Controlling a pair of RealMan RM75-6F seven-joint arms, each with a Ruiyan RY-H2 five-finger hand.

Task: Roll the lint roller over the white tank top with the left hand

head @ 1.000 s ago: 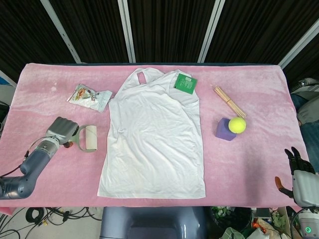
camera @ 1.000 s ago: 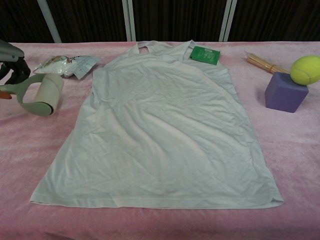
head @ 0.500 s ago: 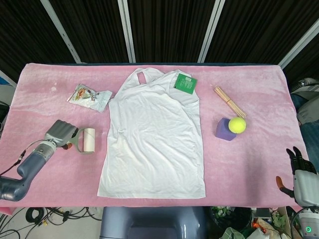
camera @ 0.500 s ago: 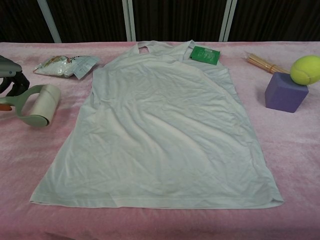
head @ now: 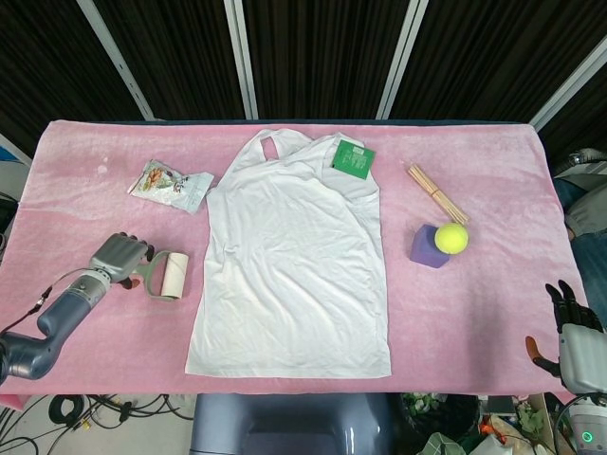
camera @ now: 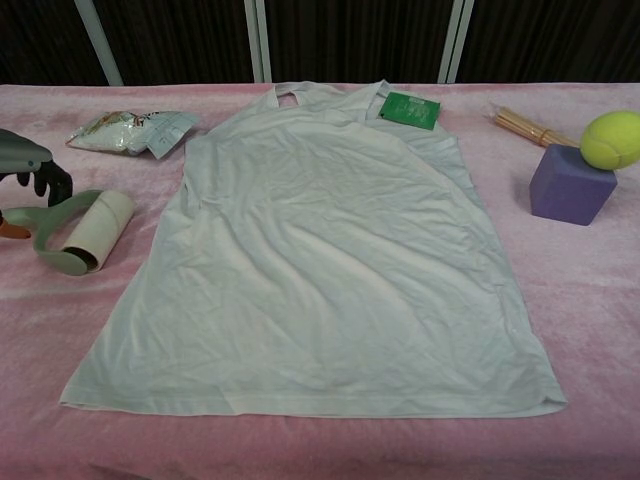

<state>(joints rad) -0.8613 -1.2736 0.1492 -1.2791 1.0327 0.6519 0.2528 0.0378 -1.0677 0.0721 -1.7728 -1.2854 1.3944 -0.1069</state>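
White cotton, the tank top (head: pixel 292 263) lies flat in the middle of the pink surface (head: pixel 474 313), neck toward the far edge and hem toward me, with a green card (head: pixel 354 158) resting on its right shoulder. Over the last second I have brought the lint roller (head: pixel 169 276) down: it was lifted and tilted in my left robot hand (head: pixel 120 257), and it now rests on the surface just beside the shirt's left edge, its paper roll lying at an angle and not yet touching the fabric. In the chest view the left robot hand (camera: pixel 30 170) sits at the handle end with its fingers loosened and partly apart; I read that as the grip having relaxed, so the roller looks set down rather than firmly held, though the frame edge cuts off part of the hand and I cannot be fully sure. That matters, because no rolling has begun; I judge I would need a firm hold on the handle again before sweeping the roll rightward onto the cloth. My right robot hand (head: pixel 571 334) hangs off the near right corner, fingers spread, holding nothing, well apart from the work. A snack packet (head: pixel 171 185) lies beyond the roller, and on the far side of the shirt a tennis ball (head: pixel 451 237) sits on a purple block (head: pixel 429 247) near a bundle of wooden sticks (head: pixel 436 192).
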